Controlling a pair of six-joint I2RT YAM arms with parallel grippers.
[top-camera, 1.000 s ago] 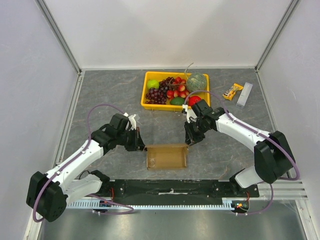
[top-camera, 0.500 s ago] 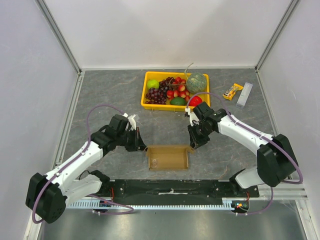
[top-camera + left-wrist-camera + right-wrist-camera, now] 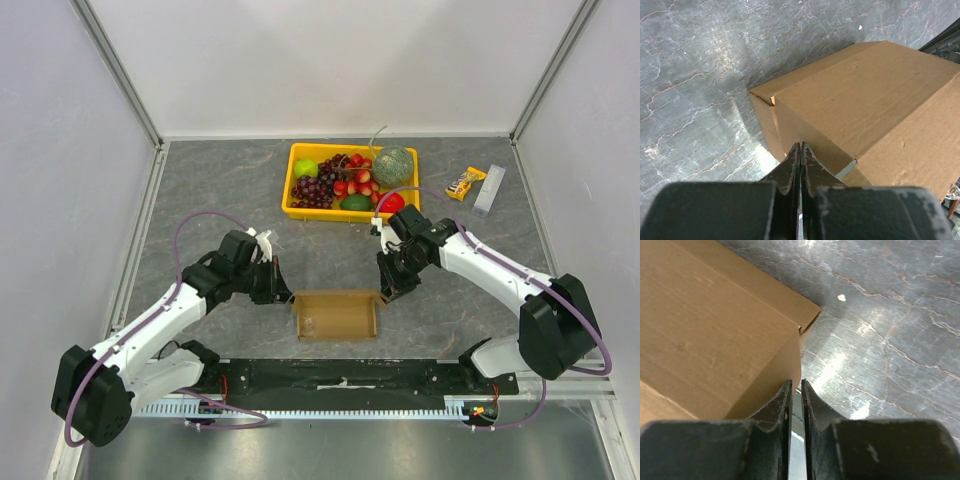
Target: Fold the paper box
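The paper box (image 3: 335, 315) lies on the grey table (image 3: 220, 180), near the front edge and between the two arms, with its long axis running left to right. In the top view it reads as an open brown rectangle, its inside floor visible. The left gripper (image 3: 283, 291) is positioned at the box's left end. In the left wrist view its fingers (image 3: 790, 165) are clenched flat against each other, with nothing visible between them and the tips right at the lower part of the end wall (image 3: 790, 132). The right gripper (image 3: 386, 291) is positioned at the box's right end. In the right wrist view its fingers (image 3: 782, 402) stand almost together, leaving only a thin slit, and the tips meet the vertical edge of the end wall (image 3: 775, 375) (whether that edge is pinched in the slit cannot be told). A small tab protrudes at the upper corner of each end. The yellow tray (image 3: 287, 195) of fruit sits well apart, toward the rear of the table.
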